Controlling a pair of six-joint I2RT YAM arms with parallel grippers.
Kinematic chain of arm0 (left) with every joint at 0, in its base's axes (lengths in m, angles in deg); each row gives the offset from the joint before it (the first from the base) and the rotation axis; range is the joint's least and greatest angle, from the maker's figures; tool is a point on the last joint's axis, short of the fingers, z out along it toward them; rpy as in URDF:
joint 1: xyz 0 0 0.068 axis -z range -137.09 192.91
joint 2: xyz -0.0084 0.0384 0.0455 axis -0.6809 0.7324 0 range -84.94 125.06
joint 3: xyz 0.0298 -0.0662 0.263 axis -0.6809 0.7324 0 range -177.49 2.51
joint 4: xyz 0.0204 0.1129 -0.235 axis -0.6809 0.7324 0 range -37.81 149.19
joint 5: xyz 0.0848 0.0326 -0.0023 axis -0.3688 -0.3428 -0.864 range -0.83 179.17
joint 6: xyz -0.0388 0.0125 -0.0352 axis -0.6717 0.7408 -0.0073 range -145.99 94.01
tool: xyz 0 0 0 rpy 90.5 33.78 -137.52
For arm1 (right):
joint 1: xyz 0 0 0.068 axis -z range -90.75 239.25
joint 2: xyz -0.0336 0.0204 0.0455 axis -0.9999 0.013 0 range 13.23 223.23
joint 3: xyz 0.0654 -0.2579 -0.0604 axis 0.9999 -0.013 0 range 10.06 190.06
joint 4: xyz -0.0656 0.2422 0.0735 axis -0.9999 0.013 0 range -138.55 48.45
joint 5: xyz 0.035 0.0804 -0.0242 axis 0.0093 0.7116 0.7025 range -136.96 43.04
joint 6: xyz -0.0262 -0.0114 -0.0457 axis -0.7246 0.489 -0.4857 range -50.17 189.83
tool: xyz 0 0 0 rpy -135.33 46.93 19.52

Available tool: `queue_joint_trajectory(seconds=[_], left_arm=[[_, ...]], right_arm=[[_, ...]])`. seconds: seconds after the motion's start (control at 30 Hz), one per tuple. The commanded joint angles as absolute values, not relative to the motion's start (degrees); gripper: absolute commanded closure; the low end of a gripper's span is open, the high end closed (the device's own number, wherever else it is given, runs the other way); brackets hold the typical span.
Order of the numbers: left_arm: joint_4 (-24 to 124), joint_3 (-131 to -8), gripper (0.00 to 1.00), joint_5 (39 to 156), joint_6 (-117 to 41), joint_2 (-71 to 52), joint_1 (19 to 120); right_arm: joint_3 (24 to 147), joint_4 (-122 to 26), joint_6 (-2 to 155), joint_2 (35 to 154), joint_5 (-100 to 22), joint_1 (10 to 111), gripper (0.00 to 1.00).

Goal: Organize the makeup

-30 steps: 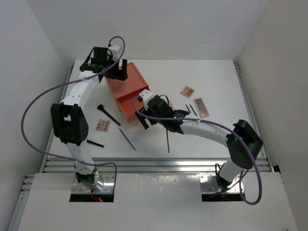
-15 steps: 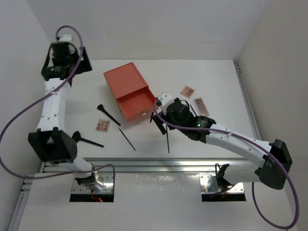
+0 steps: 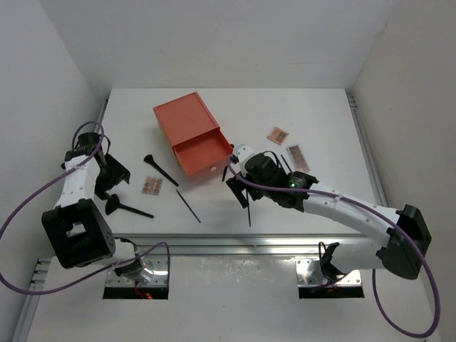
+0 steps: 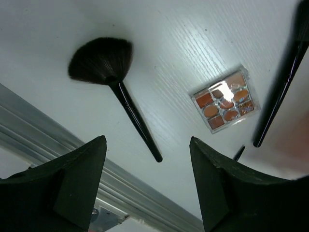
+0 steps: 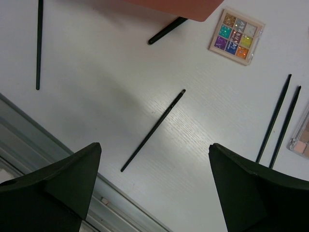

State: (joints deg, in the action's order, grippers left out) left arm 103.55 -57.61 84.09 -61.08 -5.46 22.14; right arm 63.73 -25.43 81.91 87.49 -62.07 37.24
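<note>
Left claw, open and empty, hangs over the fan brush on the tabletop; right claw, open, over a thin black stick.

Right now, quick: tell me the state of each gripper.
Left gripper: open, holding nothing, above the fan brush.
Right gripper: open, holding nothing, above a thin black stick.

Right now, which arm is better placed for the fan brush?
Left. The left end effector hangs open by the fan brush; the right end effector is over a thin black stick, farther off.
</note>
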Motion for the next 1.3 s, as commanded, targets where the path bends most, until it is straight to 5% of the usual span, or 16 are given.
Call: queue_joint_trajectory(seconds=[0.0, 0.8, 1.27], left_arm=[[100.8, -56.3, 0.25, 81.9, -65.9, -7.8, 20.5], [89.0, -47.2, 0.29, 87.2, -67.2, 10.2, 13.1], [87.5, -45.9, 0.90, 85.1, -64.7, 10.7, 10.6]], right_arm=[[67.5, -23.9, 82.8, 88.0, -60.1, 36.8, 0.07], [72.7, -21.3, 78.0, 91.6, -65.7, 35.0, 0.07], [74.4, -21.6, 75.5, 93.2, -67.1, 35.0, 0.07]])
